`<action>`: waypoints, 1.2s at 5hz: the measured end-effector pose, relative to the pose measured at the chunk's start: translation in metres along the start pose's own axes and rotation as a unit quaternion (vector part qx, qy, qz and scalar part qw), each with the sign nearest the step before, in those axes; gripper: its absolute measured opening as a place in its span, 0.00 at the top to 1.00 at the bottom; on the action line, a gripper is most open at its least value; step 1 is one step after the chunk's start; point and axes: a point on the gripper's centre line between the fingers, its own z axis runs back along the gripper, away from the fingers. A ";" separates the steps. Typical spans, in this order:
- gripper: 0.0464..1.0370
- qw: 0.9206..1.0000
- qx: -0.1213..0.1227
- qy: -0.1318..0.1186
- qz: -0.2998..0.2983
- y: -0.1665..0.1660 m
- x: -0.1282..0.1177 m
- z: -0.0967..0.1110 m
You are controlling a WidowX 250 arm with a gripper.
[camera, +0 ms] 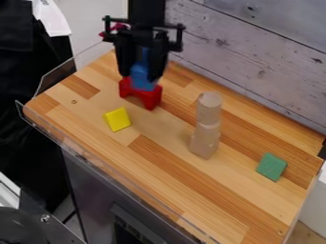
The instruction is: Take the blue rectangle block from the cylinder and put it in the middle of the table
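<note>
At the upper left, the gripper [141,74] hangs down over the red arch-shaped block [150,96]. The blue block [142,85] is upright between the gripper's two sides, its lower end at the top of the red block. Parts of the blue block are hidden behind the gripper, and whether the gripper holds it I cannot tell. A pale wooden cylinder [208,108] stands right of the middle, on top of another pale wooden piece [205,139]. No blue piece rests on the cylinder. The wooden table [159,157] lies under all of these.
A yellow block [117,119] lies left of the middle, in front of the red block. A green block [272,167] lies near the right end. A clear low edge [57,78] runs along the table's left side, and a grey plank wall [255,52] rises behind.
</note>
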 end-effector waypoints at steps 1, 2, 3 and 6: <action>0.51 0.999 -0.009 0.026 -0.027 -0.006 -0.002 -0.018; 0.51 0.997 -0.022 0.040 -0.054 -0.025 -0.009 -0.030; 0.51 0.996 -0.021 0.052 -0.074 -0.042 -0.016 -0.037; 0.51 0.995 -0.017 0.093 -0.042 -0.033 -0.016 -0.064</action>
